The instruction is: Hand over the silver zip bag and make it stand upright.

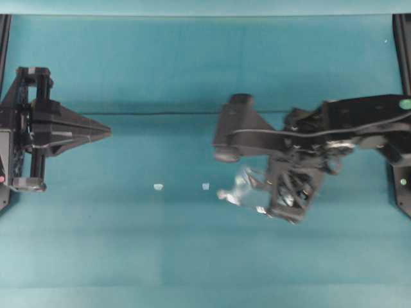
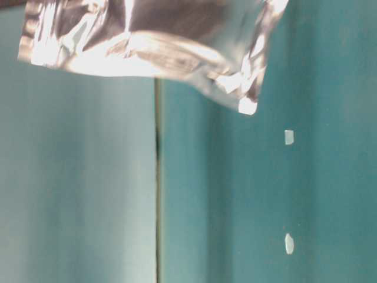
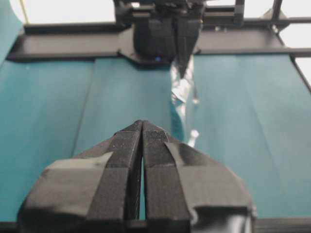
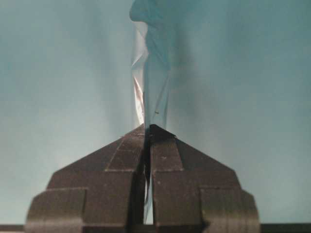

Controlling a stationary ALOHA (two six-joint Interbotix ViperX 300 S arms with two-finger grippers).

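Foil pouch, the silver zip bag point(image 1: 242, 190), hangs clear of the bench point(image 1: 192, 256), right of centre, pinched by the right tool point(image 4: 147, 127) whose jaws are clamped tight on one sealed edge. Right wrist view shows the bag edge-on, a thin crumpled strip running away from the jaw tips. Table-level view shows its broad face, shiny and creased, one lower corner drooping toward the cloth.

Handling, as a guess: very light, thin, soft film, no stiffness of its own, so it flops and twists from whatever edge holds it. Surface looks slick; a grip on the flat sealed border should hold better than one on the puffy centre panel. Not fragile, but it dents and creases easily. Whether the base can spread enough to stand cannot be told from here.

Left tool point(image 3: 142, 127) sits far left, jaws pressed together, nothing in them, well apart from the bag. For a handover it would need to part its jaws and take the free edge opposite the right tool's hold, likely the one facing left in the overhead view.

Room: wide bare teal cloth between the two arms. Only two tiny white bits point(image 1: 158, 187) lie on it, left of the bag, near the middle. A seam line point(image 1: 160, 114) crosses the cloth farther back. Bench edges and side rails are well away from the bag.
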